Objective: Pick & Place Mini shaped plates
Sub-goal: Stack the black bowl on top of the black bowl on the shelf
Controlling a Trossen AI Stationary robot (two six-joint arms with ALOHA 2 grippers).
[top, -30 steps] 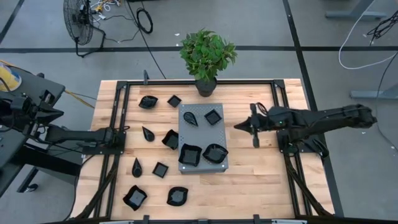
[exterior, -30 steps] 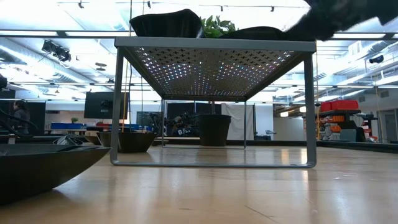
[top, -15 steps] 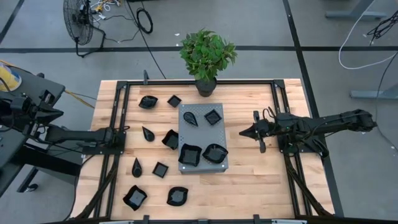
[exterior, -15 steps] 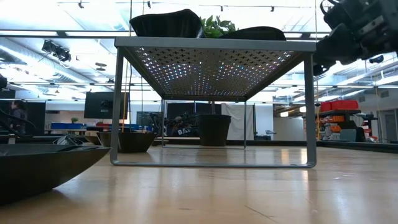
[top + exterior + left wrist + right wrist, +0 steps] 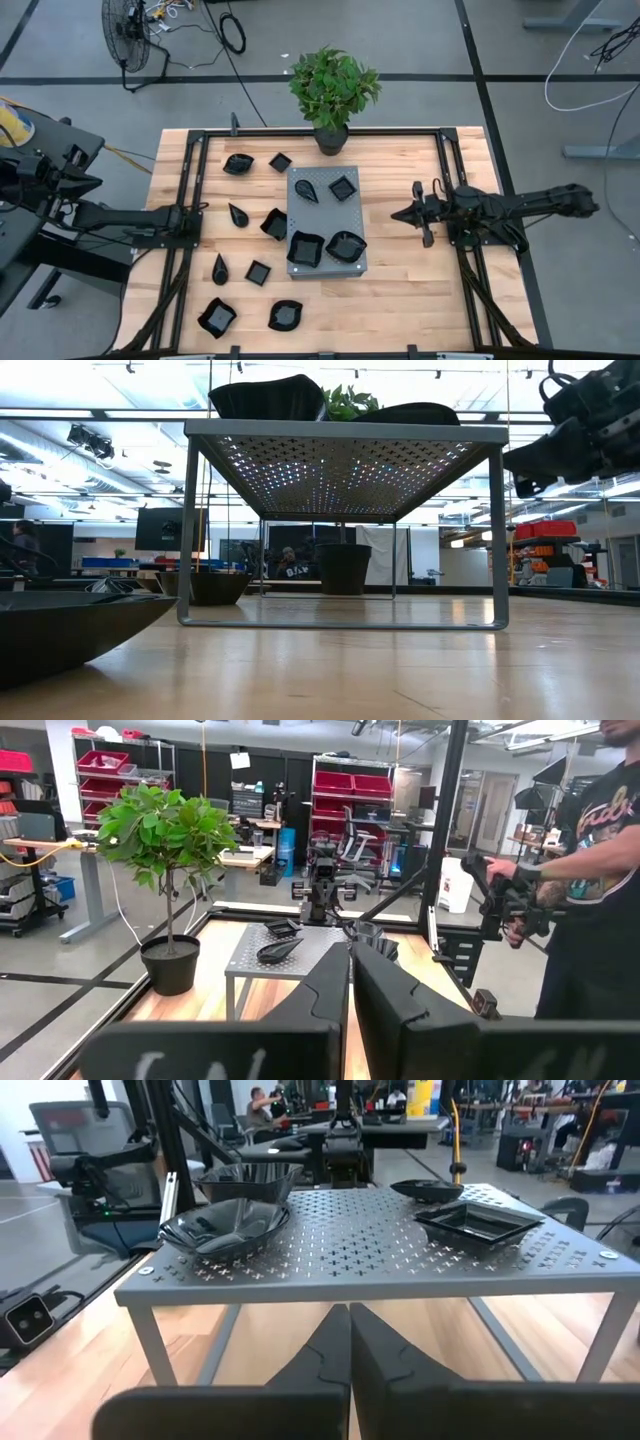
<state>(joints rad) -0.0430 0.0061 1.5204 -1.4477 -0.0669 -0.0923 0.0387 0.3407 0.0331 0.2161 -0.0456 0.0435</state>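
Several small glossy black plates are in view. Four sit on the grey perforated stand (image 5: pixel 327 215): a teardrop (image 5: pixel 308 189), a small square (image 5: pixel 342 187), a larger square (image 5: pixel 305 248) and a wavy-edged one (image 5: pixel 346 245). Others lie on the wooden table left of the stand, such as a square (image 5: pixel 274 223) and a wavy-edged plate (image 5: pixel 285 315). My right gripper (image 5: pixel 396 213) is shut, empty and hovering right of the stand, pointing at it; its wrist view looks across the stand top (image 5: pixel 380 1240). My left gripper (image 5: pixel 202 211) waits shut at the table's left.
A potted plant (image 5: pixel 331 135) stands at the far edge behind the stand. Black frame rails (image 5: pixel 190 250) run along both sides of the table. A person (image 5: pixel 590 870) stands beyond the table's near side, holding a device. Bare wood lies between the stand and my right gripper.
My right gripper has drawn back from the stand toward the table's right edge and slightly toward the near edge, its arm stretching out level. In the low view it has come down from the top edge. The plates and the left arm have stayed put.
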